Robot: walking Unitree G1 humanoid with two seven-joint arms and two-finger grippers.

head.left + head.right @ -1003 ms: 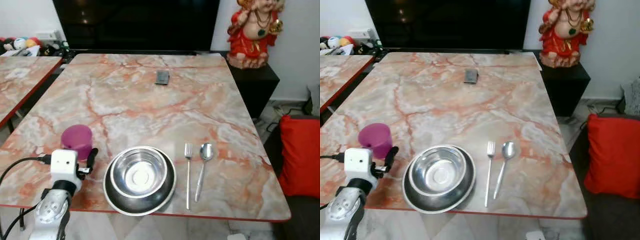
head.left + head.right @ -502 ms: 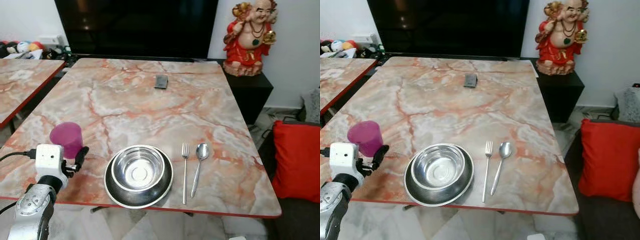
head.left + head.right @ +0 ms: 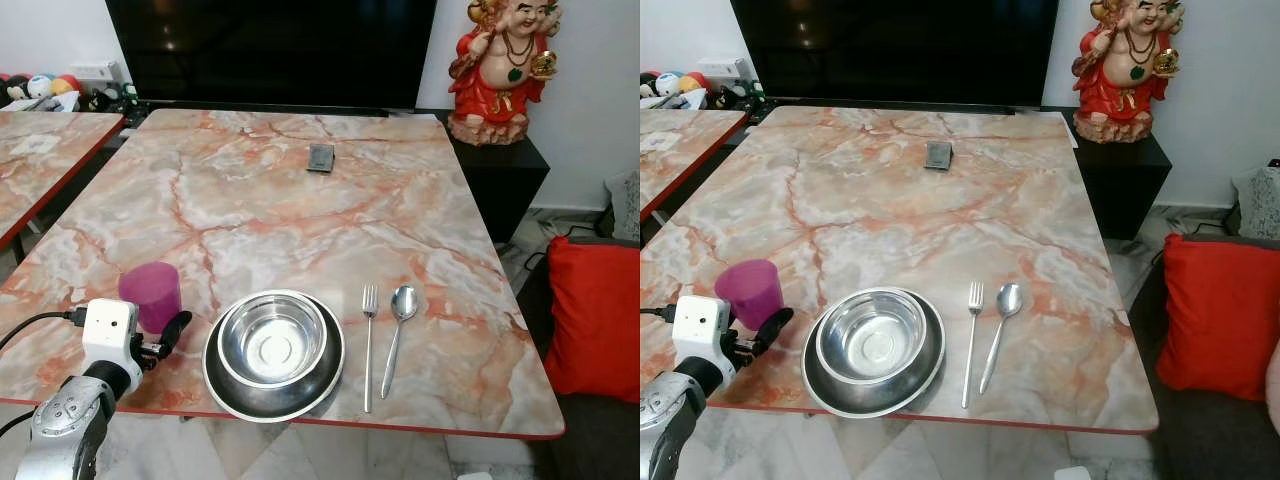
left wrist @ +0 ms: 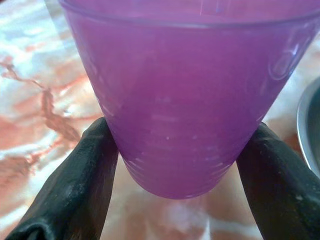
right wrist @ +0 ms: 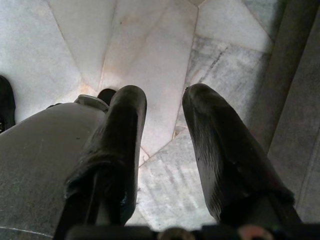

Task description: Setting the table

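A purple plastic cup (image 3: 150,293) stands upright near the table's front left edge, just left of the bowl. My left gripper (image 3: 160,322) is shut on the cup (image 4: 175,100), with one black finger (image 4: 75,185) pressed on each side of its lower half. A steel bowl (image 3: 273,343) sits in a dark plate (image 3: 275,408) at the front middle. Right of it a fork (image 3: 368,345) and a spoon (image 3: 395,325) lie side by side. My right gripper (image 5: 162,95) hangs idle over the tiled floor, fingers apart.
The marble table (image 3: 300,220) has a red front edge; a small dark object (image 3: 321,157) lies far back on it. A second marble table (image 3: 40,160) stands to the left. A red statue (image 3: 495,70), a black screen (image 3: 270,50) and a red cushion (image 3: 600,320) surround it.
The camera has shifted. The purple cup, held in my left gripper, has moved a little toward the bowl and the front edge since half a second ago.
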